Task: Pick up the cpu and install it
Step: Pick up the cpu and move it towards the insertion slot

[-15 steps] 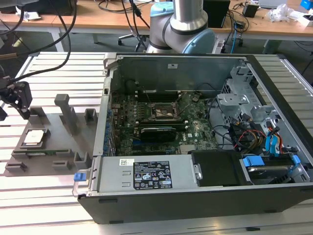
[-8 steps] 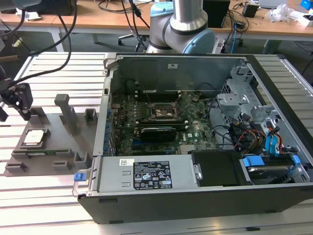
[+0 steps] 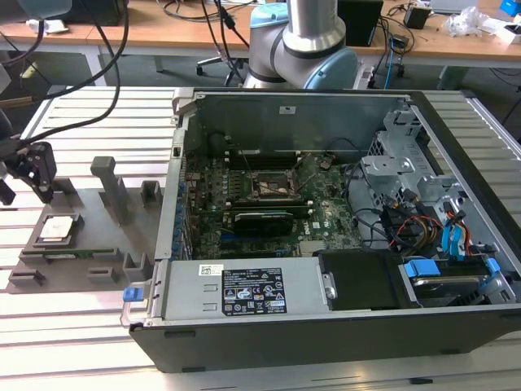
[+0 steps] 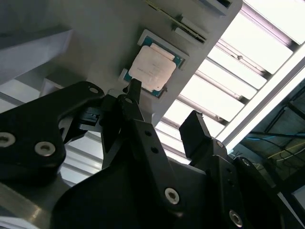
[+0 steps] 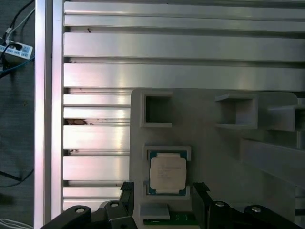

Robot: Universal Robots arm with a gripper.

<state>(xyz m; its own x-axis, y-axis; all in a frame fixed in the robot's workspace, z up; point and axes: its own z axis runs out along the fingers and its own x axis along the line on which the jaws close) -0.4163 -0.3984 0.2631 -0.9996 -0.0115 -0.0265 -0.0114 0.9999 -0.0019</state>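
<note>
The cpu [image 3: 55, 230] is a small flat square chip with a pale metal top, lying in a pocket of the grey fixture plate [image 3: 81, 216] at the exterior view's left. My gripper [image 3: 37, 175] hangs a little above and beyond it. In both wrist views the black fingers [image 4: 136, 95] stand apart with nothing between them. The cpu [image 4: 152, 69] lies past the fingertips in the second wrist view. In the first wrist view the cpu [image 5: 167, 173] sits between the two finger ends [image 5: 200, 190]. The dark socket frame [image 3: 273, 186] lies on the motherboard inside the case.
An open computer case [image 3: 326, 326] fills the middle and right, with a power supply [image 3: 244, 289], drive cages and cables. Grey fixture blocks [image 3: 110, 183] stand upright on the plate. The slotted aluminium table [image 5: 181, 47] runs beneath. The arm's base [image 3: 305, 41] is behind the case.
</note>
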